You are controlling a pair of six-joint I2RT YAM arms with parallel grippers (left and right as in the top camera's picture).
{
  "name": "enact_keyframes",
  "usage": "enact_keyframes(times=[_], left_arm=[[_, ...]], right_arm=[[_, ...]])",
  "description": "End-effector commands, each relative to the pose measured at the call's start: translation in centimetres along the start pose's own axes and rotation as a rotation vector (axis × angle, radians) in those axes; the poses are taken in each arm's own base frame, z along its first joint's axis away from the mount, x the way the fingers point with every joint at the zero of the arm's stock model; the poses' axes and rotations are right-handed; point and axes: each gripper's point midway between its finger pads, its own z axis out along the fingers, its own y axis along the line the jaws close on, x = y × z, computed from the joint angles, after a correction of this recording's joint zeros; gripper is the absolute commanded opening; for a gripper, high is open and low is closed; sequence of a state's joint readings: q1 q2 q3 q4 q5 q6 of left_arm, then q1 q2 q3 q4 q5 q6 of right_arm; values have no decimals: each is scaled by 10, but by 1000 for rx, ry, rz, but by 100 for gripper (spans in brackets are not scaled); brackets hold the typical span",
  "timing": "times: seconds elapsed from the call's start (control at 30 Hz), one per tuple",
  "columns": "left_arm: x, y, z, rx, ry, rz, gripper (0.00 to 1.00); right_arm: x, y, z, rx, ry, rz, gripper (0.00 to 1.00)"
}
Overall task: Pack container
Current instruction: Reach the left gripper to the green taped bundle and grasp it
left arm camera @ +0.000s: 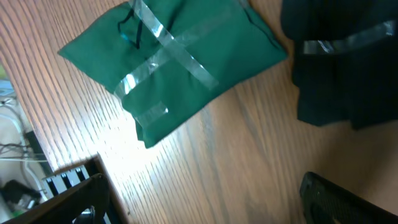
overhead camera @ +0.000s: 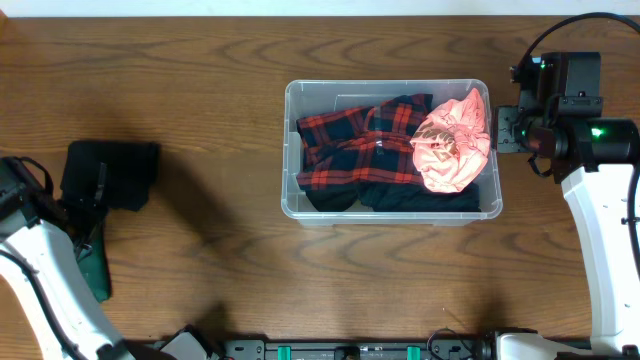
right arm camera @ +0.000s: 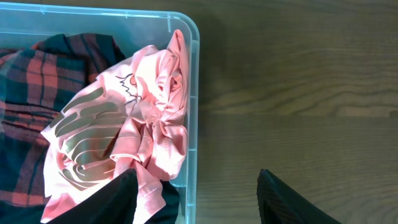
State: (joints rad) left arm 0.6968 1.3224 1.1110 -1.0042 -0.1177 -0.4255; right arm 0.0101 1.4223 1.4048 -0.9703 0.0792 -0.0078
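Note:
The container (overhead camera: 390, 84) is a clear plastic bin at the centre right of the table. It holds a red and black plaid shirt (overhead camera: 360, 145), a crumpled pink shirt (overhead camera: 452, 145) at its right end, and dark cloth beneath. My right gripper (overhead camera: 510, 130) is open; in the right wrist view (right arm camera: 196, 205) its fingers straddle the container's right wall (right arm camera: 194, 93), one finger over the pink shirt (right arm camera: 124, 124), one outside. My left gripper (overhead camera: 85, 235) is open and empty (left arm camera: 211, 211) over bare wood, near a taped green folded garment (left arm camera: 174, 56) and a black folded garment (left arm camera: 348, 62).
The black garment (overhead camera: 110, 172) lies at the far left of the table, and the green one (overhead camera: 97, 275) is partly hidden under my left arm. The table's front edge with cables and a rack (left arm camera: 37, 186) shows in the left wrist view.

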Motion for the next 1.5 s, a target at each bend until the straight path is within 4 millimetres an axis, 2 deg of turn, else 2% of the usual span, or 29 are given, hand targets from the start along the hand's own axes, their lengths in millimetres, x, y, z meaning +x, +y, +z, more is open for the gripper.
enact_keyframes(times=[0.0, 0.07, 0.17, 0.3, 0.5, 0.63, 0.77, 0.97, 1.2, 1.47], left_arm=[[-4, 7, 8, -55, -2, 4, 98], [-4, 7, 12, -67, 9, 10, 98], [-9, 19, 22, -163, -2, 10, 98], [-15, 28, 41, -267, 2, 7, 98], [-10, 26, 71, -401, 45, 106, 98], [1, 16, 91, -438, 95, 198, 98], [0, 13, 99, -511, 69, 262, 98], [-11, 25, 107, -629, 22, 298, 98], [-3, 26, 130, -660, 79, 359, 98], [8, 31, 147, -703, 135, 401, 98]], right_arm=[[1, -2, 3, 3, 6, 16, 60], [1, -2, 3, 3, 5, 16, 60], [0, -2, 3, 2, 2, 17, 60], [0, 1, 3, -15, 1, 17, 60], [0, 4, 3, -31, 1, 17, 60], [0, 4, 3, -31, 0, 17, 60], [0, 4, 3, -31, 1, 17, 60], [0, 4, 3, -31, 2, 17, 60], [0, 4, 3, -31, 2, 17, 60], [0, 4, 3, -31, 2, 17, 60]])
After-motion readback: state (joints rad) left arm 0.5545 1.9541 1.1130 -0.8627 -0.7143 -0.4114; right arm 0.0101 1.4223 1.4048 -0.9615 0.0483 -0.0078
